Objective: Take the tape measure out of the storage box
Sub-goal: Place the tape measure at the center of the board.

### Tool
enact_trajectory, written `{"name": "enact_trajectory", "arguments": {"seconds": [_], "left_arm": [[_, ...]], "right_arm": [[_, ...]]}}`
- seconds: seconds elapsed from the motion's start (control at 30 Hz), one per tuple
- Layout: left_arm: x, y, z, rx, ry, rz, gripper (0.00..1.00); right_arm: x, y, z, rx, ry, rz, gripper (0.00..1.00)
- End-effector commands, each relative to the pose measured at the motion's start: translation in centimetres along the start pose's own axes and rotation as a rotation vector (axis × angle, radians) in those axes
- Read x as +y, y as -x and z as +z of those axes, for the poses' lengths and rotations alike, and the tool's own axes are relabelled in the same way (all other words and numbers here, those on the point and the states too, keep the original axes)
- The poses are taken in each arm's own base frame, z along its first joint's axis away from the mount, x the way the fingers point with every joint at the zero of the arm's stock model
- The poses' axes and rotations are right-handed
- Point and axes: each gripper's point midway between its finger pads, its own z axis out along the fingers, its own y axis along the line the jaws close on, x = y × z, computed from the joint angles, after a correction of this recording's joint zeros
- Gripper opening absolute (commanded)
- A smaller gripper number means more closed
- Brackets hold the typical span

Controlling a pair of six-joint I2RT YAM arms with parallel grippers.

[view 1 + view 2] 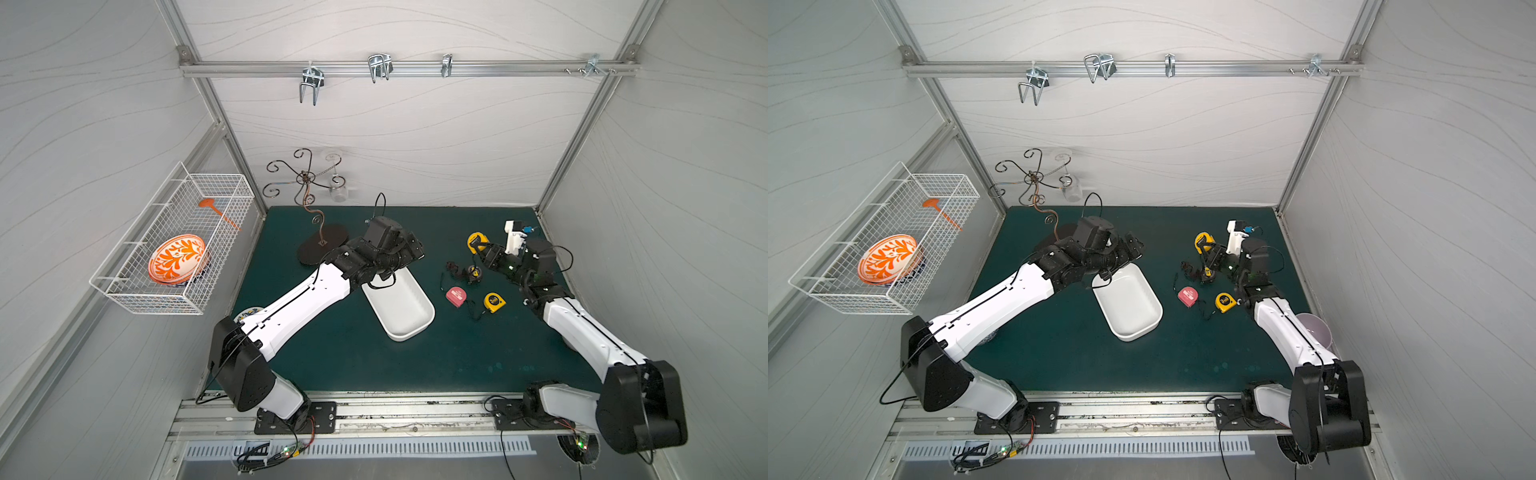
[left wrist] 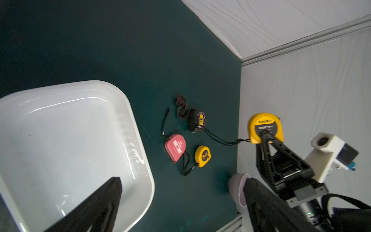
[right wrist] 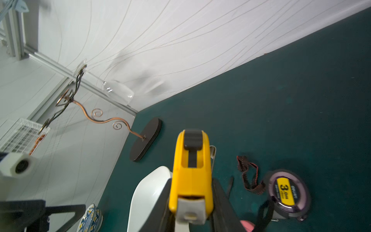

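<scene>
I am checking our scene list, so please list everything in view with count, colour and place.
storage box: 1, white, mid-mat, seems empty
large tape measure: 1, yellow, in the right gripper
dark tape measure: 1, black, mat right of box
pink tape measure: 1, pink, beside it
small tape measure: 1, yellow, beside pink one
wire basket: 1, white, left wall
patterned bowl: 1, orange-white, in basket
utensil: 1, orange, in basket
scroll stand: 1, copper, back left
wine glass: 1, clear, hanging on stand
plain bowl: 1, lilac, by right arm
patterned dish: 1, blue-yellow, under left arm
hooks: several, silver, top rail
mat: 1, dark green
left gripper: open, above the box
right gripper: shut on large tape measure
</scene>
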Motion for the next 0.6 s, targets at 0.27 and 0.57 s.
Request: {"name": "enact_trajectory", "arguments": {"seconds": [0.27,0.57], "left_arm": [[5.5,-0.1,-1.8,-0.044,0.172,0.194,1.00],[8.1,0.0,-2.6,-0.056,0.168,0.137,1.00]], "right_arm": [[-7.9,-0.4,0.0,0.014,-0.092,0.241,0.00],[-13.2,-5.7,1.0,0.121,-0.206,0.417,0.00]]}}
